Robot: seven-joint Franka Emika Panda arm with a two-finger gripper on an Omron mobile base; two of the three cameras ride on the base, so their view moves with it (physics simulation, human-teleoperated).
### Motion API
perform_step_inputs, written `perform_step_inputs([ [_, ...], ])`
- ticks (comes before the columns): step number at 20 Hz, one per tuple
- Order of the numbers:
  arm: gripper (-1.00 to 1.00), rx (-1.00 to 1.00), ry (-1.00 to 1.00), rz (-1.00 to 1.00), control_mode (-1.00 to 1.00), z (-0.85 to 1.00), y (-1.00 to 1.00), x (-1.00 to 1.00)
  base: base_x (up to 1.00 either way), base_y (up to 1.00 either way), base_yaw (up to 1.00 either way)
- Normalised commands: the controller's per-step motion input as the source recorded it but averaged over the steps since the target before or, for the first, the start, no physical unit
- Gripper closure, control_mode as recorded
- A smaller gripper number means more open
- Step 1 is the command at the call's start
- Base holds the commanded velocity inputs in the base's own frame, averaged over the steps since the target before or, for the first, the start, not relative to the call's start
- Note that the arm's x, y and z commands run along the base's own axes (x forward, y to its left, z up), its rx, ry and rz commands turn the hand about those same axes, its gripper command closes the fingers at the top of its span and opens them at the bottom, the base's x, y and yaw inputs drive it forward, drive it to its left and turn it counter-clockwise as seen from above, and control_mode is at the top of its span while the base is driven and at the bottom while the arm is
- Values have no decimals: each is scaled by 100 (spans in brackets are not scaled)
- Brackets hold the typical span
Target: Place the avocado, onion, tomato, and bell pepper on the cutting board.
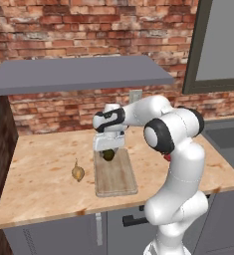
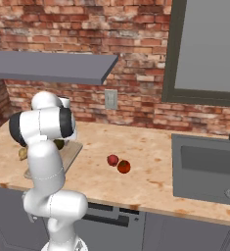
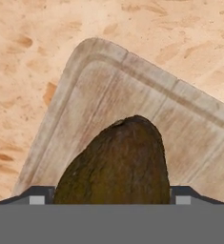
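Spanning beneath a brick wall (image 1: 88, 22), speckled wooden counter (image 1: 44, 169).

Bell pepper (image 2: 112, 160) touching tomato (image 2: 124, 166) on counter (image 2: 150, 152), cutting board (image 2: 70, 153) behind arm

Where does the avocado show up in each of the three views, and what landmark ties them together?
Left base view: the avocado hangs under the gripper, over the far end of the cutting board.
Right base view: avocado at left, beside the arm, over the cutting board.
Hand view: avocado at bottom centre, between the finger tips.
Shared landmark: the cutting board.
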Motion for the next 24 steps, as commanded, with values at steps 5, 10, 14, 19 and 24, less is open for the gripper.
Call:
perform_step_inputs([
  [5, -100, 0, 0, 0, -100, 3, 0, 0, 0, 0, 0],
  [10, -100, 0, 0, 0, -100, 5, 0, 0, 0, 0, 0],
  [14, -100, 0, -3, 0, -100, 15, 0, -14, 0, 0, 0],
  [19, -100, 0, -10, 0, -100, 39, 0, -20, 0, 0, 0],
  [24, -100, 0, -12, 0, -100, 48, 0, -35, 0, 0, 0],
])
